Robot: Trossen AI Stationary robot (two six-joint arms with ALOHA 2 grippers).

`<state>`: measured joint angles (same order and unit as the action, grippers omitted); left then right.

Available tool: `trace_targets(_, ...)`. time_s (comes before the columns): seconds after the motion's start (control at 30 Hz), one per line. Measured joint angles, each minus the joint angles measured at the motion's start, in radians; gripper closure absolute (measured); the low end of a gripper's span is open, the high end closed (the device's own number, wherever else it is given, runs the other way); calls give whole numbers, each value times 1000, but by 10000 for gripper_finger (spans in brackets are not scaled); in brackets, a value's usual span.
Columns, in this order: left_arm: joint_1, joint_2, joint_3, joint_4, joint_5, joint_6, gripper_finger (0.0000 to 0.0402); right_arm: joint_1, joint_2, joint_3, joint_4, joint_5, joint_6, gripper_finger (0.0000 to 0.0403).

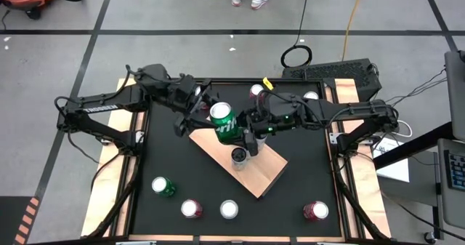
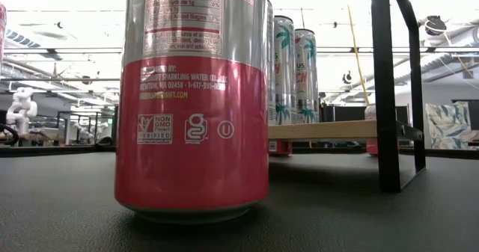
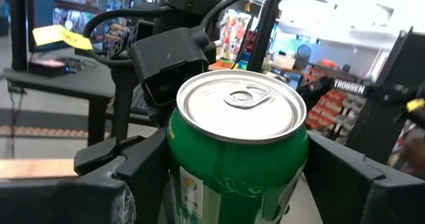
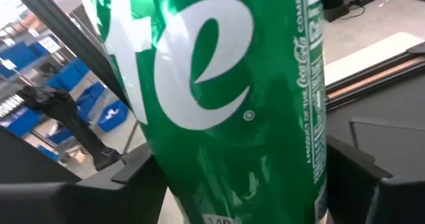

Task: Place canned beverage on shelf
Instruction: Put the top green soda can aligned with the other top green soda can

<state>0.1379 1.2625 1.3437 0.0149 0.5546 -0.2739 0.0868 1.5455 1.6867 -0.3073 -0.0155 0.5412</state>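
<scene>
Overhead only: green can [image 1: 223, 123] above shelf [image 1: 265, 174]

Green can [image 1: 224, 124]: glossy printed metal wall, brushed bare-aluminium lid with pull tab. Pink-and-silver can [image 2: 193, 95]: satin metallic sheen, printed label. Shelf [image 1: 263, 174]: light wood-grain board, matt, thin dark edge. Table [image 1: 290, 194]: matt black, finely textured top. Gripper fingers [image 3: 126, 177]: dull black plastic.
</scene>
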Motion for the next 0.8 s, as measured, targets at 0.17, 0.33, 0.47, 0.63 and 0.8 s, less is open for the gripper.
trace_targets(0.17, 21, -3, 1, 4, -8, -155, 92, -1, 1, 0, 3, 22, 10, 120)
trace_targets(0.33, 42, -15, 1, -18, -29, -260, 58, -2, 4, -1, -14, 100, -19, 120)
trace_targets(0.47, 54, -45, 0, -47, -37, -259, 43, -2, 4, -1, -9, 128, -30, 120)
trace_targets(0.63, 66, -95, 0, -78, -93, -251, 41, -2, 4, -1, -24, 155, -32, 120)
trace_targets(0.8, 66, -108, 1, -76, -100, -248, 41, -2, 3, -3, -23, 171, -43, 122)
